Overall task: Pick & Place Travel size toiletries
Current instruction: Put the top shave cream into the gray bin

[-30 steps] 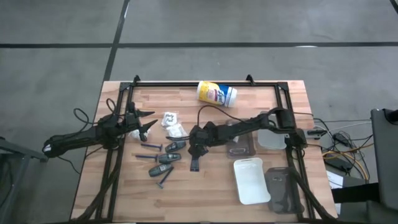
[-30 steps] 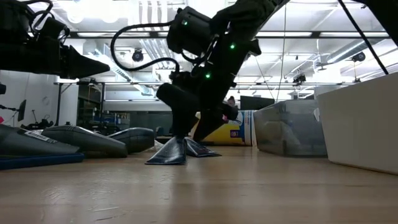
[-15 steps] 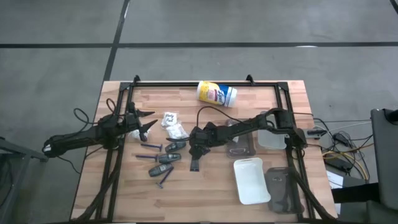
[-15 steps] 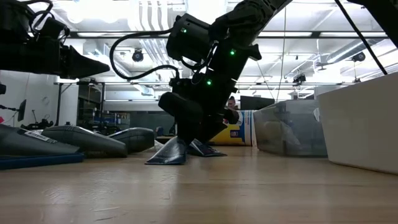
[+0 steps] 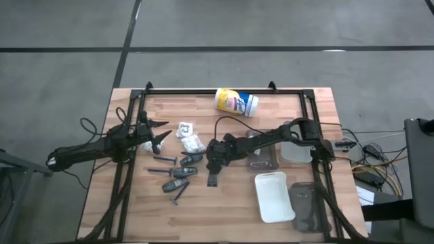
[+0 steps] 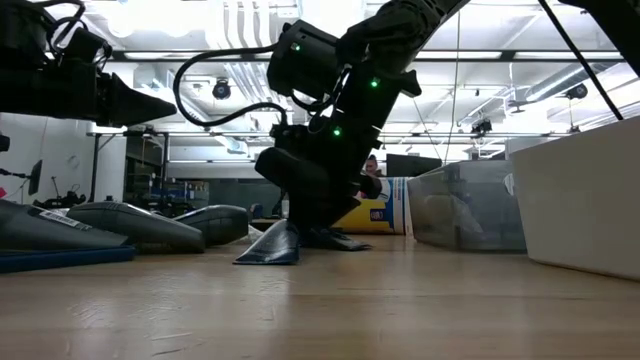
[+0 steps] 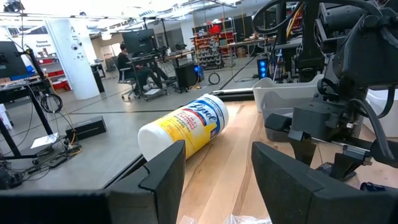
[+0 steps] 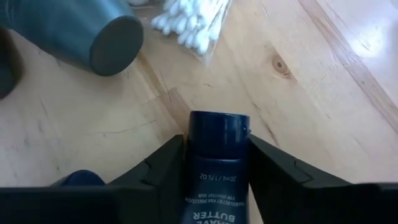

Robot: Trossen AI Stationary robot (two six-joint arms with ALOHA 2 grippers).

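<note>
Travel size toiletries lie at mid-table: white packets (image 5: pixel 188 135), dark grey tubes (image 5: pixel 182 173) and slim dark sticks (image 5: pixel 163 160). My right gripper (image 5: pixel 213 163) reaches in from the right and is shut on one dark blue tube (image 8: pixel 216 162). That tube's flat tail (image 5: pixel 212 179) points toward the near edge. A packet of cotton swabs (image 8: pixel 193 22) and a grey tube's cap (image 8: pixel 115 45) lie just beyond it. My left gripper (image 7: pixel 217 177) hangs open above the table's left part, touching nothing. My right gripper pinches the dark blue tube between its two fingers (image 8: pixel 163 163), one on each long side just behind the cap (image 8: pixel 217 127). The fingers slant down from the table's right and lie along the tube. The tube's flat crimped end (image 6: pixel 268 250) rests on the table.
A yellow-and-white canister (image 5: pixel 237 102) lies on its side at the far middle. Clear trays (image 5: pixel 263 160) and a white tray (image 5: pixel 274 196) stand at the right, near my right arm. A black frame (image 5: pixel 224 91) runs around the table.
My right gripper's fingers have come together onto the dark blue tube while the hand stayed in place. The tube still lies with its flat end on the table.
</note>
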